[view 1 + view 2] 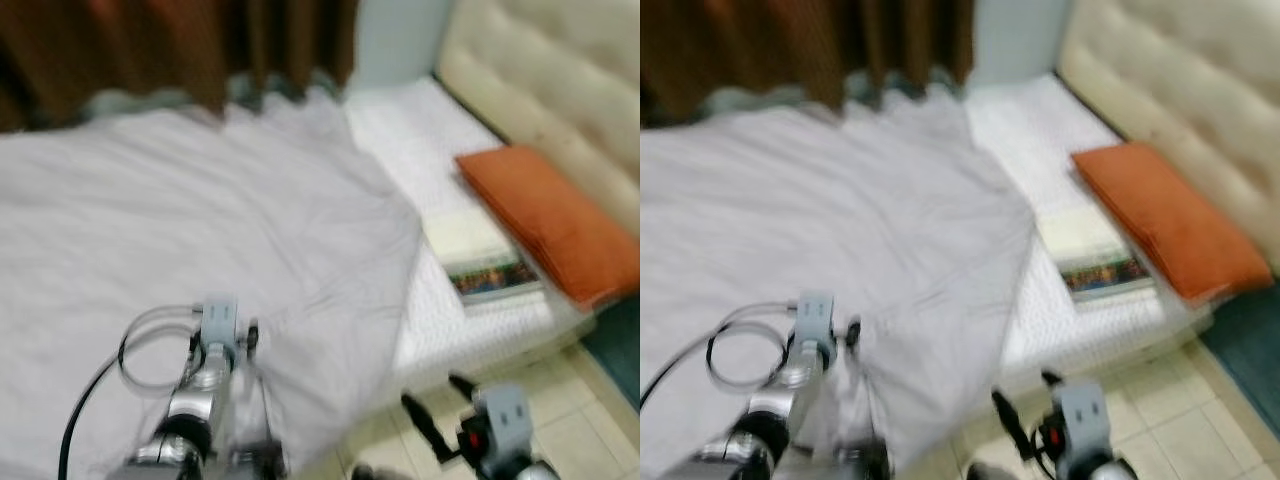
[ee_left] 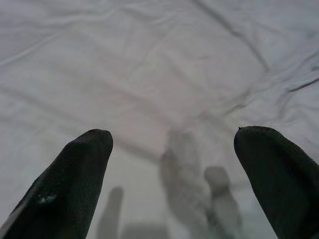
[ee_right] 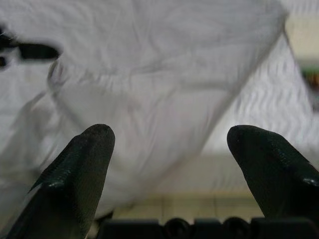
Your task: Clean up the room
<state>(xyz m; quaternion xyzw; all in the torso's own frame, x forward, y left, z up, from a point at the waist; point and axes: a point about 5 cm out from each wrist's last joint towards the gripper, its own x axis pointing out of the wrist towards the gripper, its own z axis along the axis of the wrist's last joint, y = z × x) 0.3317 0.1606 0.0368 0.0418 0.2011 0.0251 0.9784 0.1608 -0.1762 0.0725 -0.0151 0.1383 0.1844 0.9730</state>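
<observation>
While both arms reach forward, left claw (image 2: 172, 174) gapes over sheet (image 1: 200, 220) — right claw (image 3: 169, 169) spread too.

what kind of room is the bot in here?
Almost certainly a bedroom. A bed with a rumpled pale sheet over a white mattress, an orange pillow against a padded cream headboard, and brown curtains behind. Left gripper hangs open over the sheet; right gripper is open by the bed's edge.

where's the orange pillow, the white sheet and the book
orange pillow (image 1: 545, 215), left eye view, middle of its top face
white sheet (image 1: 200, 220), left eye view, its flat middle
book (image 1: 492, 276), left eye view, colourful cover
</observation>
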